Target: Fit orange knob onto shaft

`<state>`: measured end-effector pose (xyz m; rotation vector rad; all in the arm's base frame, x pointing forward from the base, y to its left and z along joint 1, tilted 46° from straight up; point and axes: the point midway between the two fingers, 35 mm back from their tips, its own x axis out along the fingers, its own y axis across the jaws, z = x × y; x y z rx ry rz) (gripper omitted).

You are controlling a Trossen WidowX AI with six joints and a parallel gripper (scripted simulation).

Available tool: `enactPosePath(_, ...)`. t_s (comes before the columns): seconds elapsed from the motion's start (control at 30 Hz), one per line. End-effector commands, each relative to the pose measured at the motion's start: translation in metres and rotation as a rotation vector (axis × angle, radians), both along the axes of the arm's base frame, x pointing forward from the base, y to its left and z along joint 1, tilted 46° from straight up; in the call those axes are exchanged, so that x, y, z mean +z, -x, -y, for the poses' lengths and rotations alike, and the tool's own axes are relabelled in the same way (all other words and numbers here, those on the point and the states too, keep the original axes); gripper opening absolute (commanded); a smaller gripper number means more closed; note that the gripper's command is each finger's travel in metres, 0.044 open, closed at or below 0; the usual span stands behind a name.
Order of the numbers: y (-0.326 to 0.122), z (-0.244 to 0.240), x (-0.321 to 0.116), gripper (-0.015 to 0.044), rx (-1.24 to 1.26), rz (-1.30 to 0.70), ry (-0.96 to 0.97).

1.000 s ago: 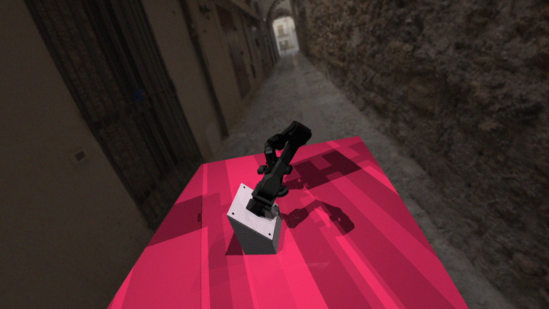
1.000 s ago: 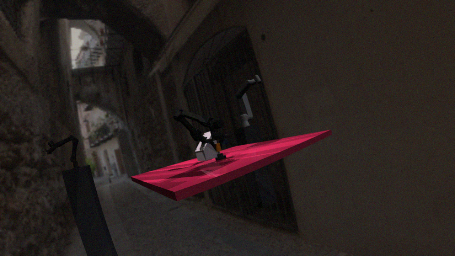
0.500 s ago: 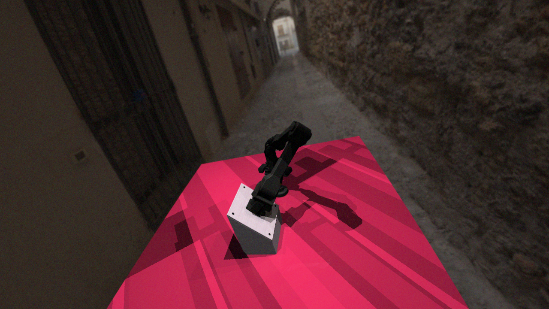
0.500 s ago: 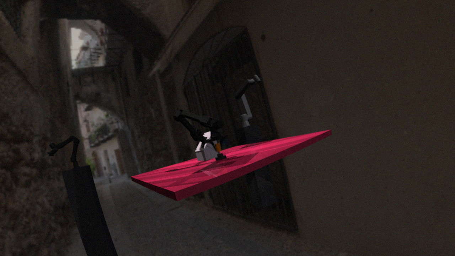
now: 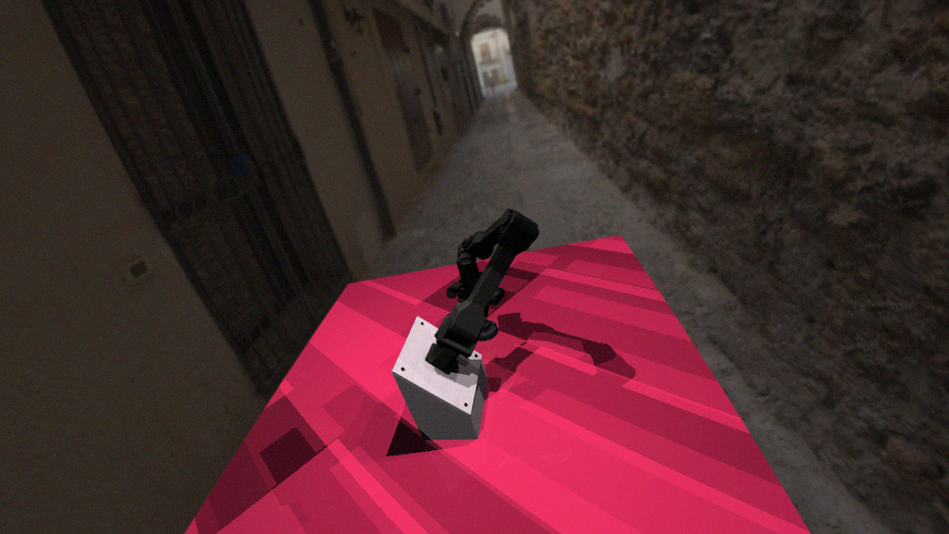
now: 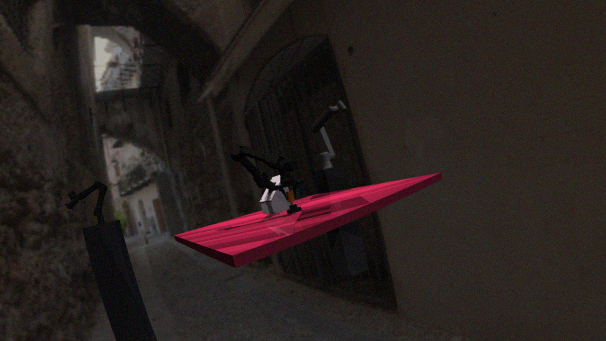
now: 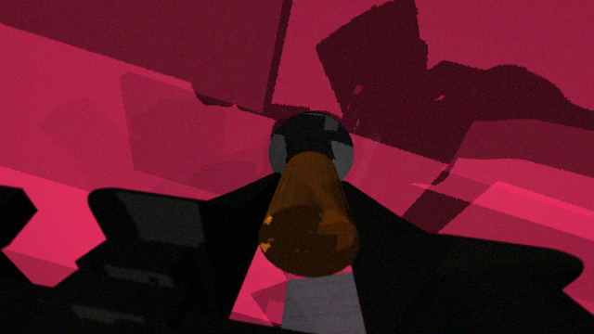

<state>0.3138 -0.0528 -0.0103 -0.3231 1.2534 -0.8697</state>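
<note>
In the wrist view my gripper [image 7: 309, 182] is shut on the orange knob [image 7: 308, 209], a tall cylinder held upright between the two black fingers. The knob's lower end stands over the middle of the round dark pedestal [image 7: 344, 155]. The silver shaft is hidden behind the knob, so I cannot tell how far down the knob sits. In the exterior view the knob [image 6: 290, 195] shows as a small orange post just above the pedestal [image 6: 293, 209] on the pink table. In the top view the arm covers the knob; only the pedestal's rim [image 5: 489, 331] shows behind it.
A grey metal box [image 5: 441, 398] [image 6: 273, 202] stands on the pink table [image 5: 597, 432] [image 6: 339, 203], close beside the pedestal and under the arm's base. Its top also shows at the bottom of the wrist view [image 7: 320, 303]. The arm's base [image 5: 464, 288] stands on the grey box.
</note>
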Motion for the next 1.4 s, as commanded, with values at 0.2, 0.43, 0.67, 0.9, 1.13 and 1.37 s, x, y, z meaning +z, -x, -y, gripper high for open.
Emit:
enactPosePath(0.2,-0.0007,0.0006,-0.0009,0.0000,-0.132,0.140,-0.012)
enactPosePath(0.43,-0.0001,0.0019,-0.0019,0.0000,-0.132,0.140,-0.012)
enactPosePath(0.67,-0.0003,0.0018,-0.0017,0.0000,-0.132,0.140,-0.012)
enactPosePath(0.9,-0.0007,-0.0009,0.0008,0.0000,-0.170,0.179,-0.015)
enactPosePath(1.13,-0.0005,0.0007,-0.0008,0.0000,-0.277,0.291,-0.024)
enactPosePath(1.37,0.0000,0.0020,-0.0018,0.0000,-0.277,0.291,-0.024)
